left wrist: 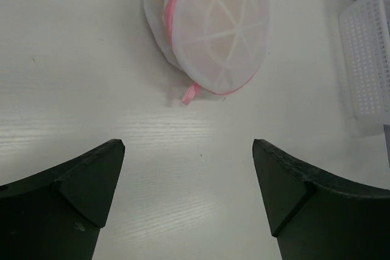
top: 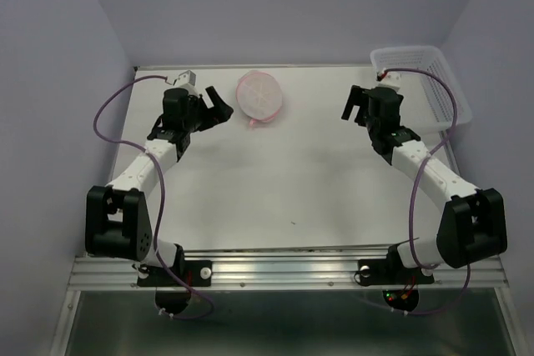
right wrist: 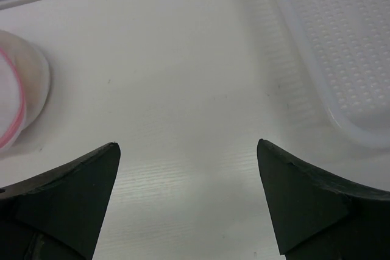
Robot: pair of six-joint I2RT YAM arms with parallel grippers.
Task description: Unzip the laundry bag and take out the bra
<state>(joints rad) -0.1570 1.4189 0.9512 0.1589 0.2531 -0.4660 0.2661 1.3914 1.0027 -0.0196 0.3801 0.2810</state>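
Basically nothing's been done yet, as far as can be judged. The laundry bag (top: 262, 97) is lying on the surface (top: 292, 181) toward the far edge, between the two arms and nearer the left one, and it's touched by neither.

Its pink zipper rim (left wrist: 173, 16) looks closed all the way round in the left wrist view. The little pink pull tab (left wrist: 191, 94) sticks out on the side facing the left gripper (left wrist: 187, 147). The bra (left wrist: 234, 25) is judged to be inside. Only a beige tint is seen through the mesh, and no real shape can be made out.

The left jaws are spread wide apart with nothing held, pointed at the bag and near it. The right gripper (right wrist: 187, 147) has its jaws spread wide as well, nothing between them. The bag is just caught at the left edge of its view, with the white basket (right wrist: 341, 47) off to its right.

So everything is left: the bag has to be pinned, the tab grabbed and pulled round the rim, then the bra fished out. The tab is small and floppy, so a careful pinch is probably needed.
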